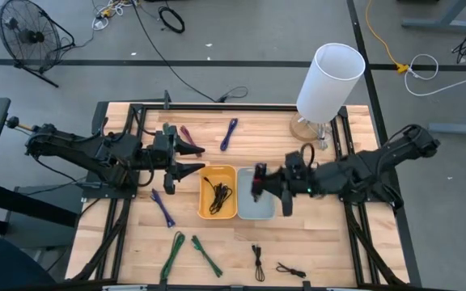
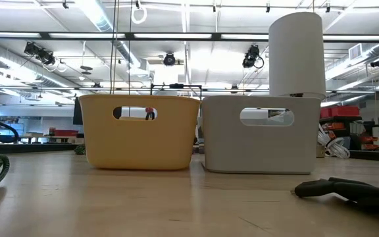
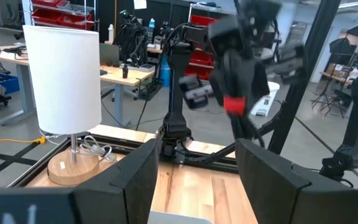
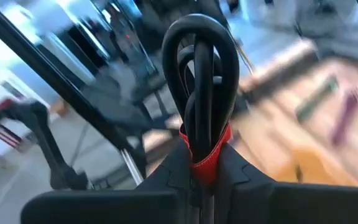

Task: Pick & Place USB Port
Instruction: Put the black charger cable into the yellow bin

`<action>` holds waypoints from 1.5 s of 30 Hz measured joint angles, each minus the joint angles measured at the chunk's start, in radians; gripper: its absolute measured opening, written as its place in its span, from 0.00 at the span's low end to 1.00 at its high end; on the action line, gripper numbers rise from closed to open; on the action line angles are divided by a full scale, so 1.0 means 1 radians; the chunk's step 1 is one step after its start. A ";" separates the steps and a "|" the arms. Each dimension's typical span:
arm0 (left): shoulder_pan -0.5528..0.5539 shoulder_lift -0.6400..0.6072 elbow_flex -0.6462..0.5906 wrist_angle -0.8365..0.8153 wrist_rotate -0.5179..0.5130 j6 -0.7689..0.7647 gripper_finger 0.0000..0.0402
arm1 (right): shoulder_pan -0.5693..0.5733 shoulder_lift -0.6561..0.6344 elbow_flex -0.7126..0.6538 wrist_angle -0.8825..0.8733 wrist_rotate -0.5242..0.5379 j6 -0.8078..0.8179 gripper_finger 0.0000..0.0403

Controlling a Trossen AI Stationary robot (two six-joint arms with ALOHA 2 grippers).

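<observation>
Across the centre of the overhead frame lies a wooden table (image 1: 241,242) with two dark arms reaching inward from the left and right edges. At upper right of the table stands a white lamp (image 1: 328,77) on a round wooden base. In the middle sit two small bins side by side, touching: a yellow bin (image 1: 218,193) holding a coiled black cable, and a grey bin (image 1: 256,204) to its right. The right gripper (image 1: 257,184) hovers over the grey bin's left part, clenched on a looped black USB cable (image 4: 202,81) bound with a red tie; the right wrist frame shows the loop standing up between the fingers. The left gripper (image 1: 191,158) sits just left of the yellow bin's upper corner, fingers spread and holding nothing. Loose cables lie scattered: purple cables (image 1: 229,133) toward the top and left of the bins, green cables (image 1: 191,252) at lower left, small black cables (image 1: 272,264) at lower centre.
</observation>
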 joint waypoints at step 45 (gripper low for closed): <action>0.070 0.110 -0.001 0.066 0.053 -0.185 0.48 | -0.308 0.237 0.002 0.561 -0.375 -0.233 0.06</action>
